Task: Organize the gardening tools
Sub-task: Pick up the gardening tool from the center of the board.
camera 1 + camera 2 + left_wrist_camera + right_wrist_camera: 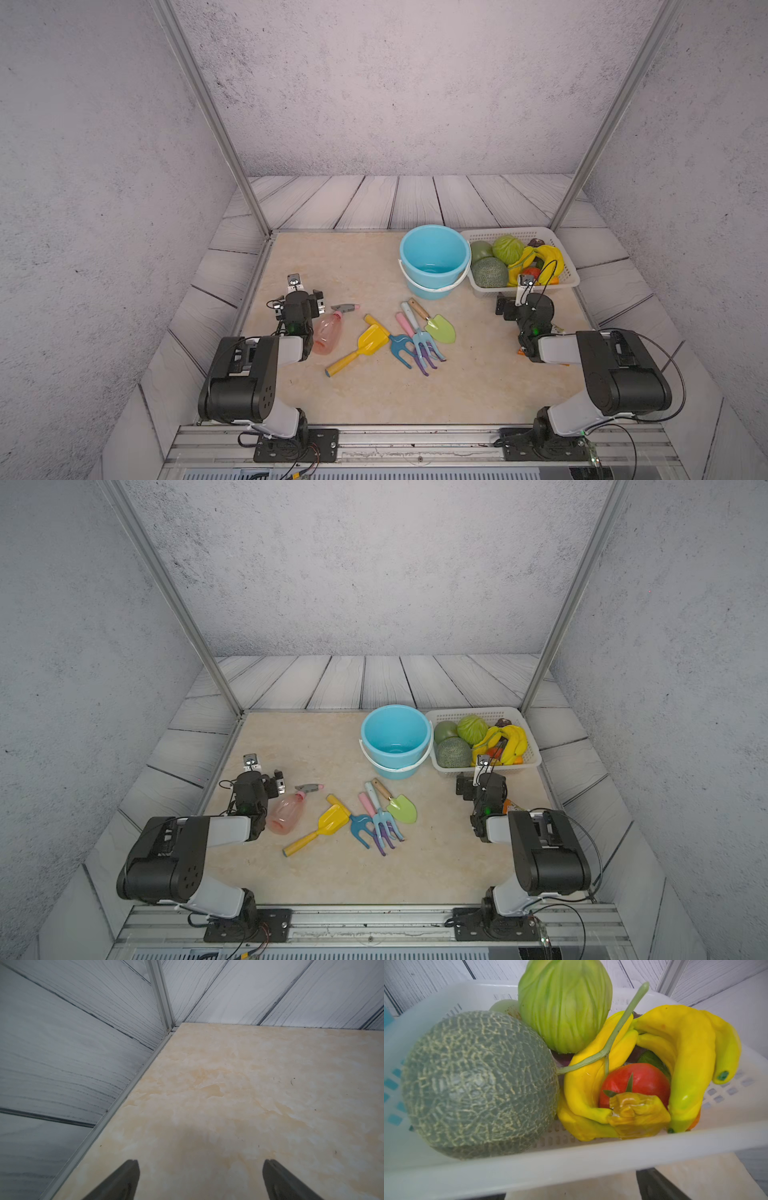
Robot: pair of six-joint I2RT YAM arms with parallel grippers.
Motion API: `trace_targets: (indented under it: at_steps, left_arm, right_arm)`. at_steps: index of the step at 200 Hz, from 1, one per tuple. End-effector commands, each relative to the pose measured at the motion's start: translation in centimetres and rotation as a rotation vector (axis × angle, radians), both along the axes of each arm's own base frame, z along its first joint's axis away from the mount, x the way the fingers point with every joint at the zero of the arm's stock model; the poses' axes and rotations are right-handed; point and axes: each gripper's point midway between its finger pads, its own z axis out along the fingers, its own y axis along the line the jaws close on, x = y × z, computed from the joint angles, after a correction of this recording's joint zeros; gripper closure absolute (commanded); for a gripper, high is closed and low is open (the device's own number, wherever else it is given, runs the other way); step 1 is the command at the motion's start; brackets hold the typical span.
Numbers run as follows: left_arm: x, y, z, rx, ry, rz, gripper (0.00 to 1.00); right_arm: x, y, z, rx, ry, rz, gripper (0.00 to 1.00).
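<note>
Nearest, the tools lie loose in the middle of the table (pixel 374 399), none sorted yet. The yellow scoop (pixel 370 341) has its handle slanting toward the front, and the blue rake (pixel 400 347) touches its blade. The purple rake (pixel 424 362) and a pale blue rake (pixel 423 337) cross prongs, with the green trowel (pixel 441 328) just beside them. The pink spray bottle (pixel 328 332) lies on its side next to the left arm.

A little farther, both arms sit folded low at the table's sides, probably parked clear so the heap is free to approach. The left gripper (pixel 200 1165) is spread wide over bare table and holds nothing. The right gripper (pixel 519 305) is likewise wide apart and empty, its camera facing the fruit (pixel 479 1084).

Farthest stands the blue bucket (pixel 432 286), upright and empty, likely the place meant for the tools. Just beside it is the white basket (pixel 519 232) holding the fruit.
</note>
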Motion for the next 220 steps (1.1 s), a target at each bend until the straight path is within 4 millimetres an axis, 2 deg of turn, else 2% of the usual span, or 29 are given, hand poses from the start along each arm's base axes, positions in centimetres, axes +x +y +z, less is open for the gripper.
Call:
trace_targets:
  at_steps: [1,188,220]
  left_arm:
    - [0.6,0.0,0.6,0.009,-0.017,0.002,0.01]
    - [0.5,0.2,0.9,0.008,-0.03,0.016,0.01]
    - [0.0,0.0,2.0,0.008,-0.052,0.006,0.01]
  right_arm:
    - [0.9,0.1,0.7,0.02,-0.032,0.0,0.01]
    - [0.9,0.1,0.7,0.02,-0.035,0.0,0.01]
    - [0.5,-0.3,3.3,0.016,-0.039,-0.019,0.01]
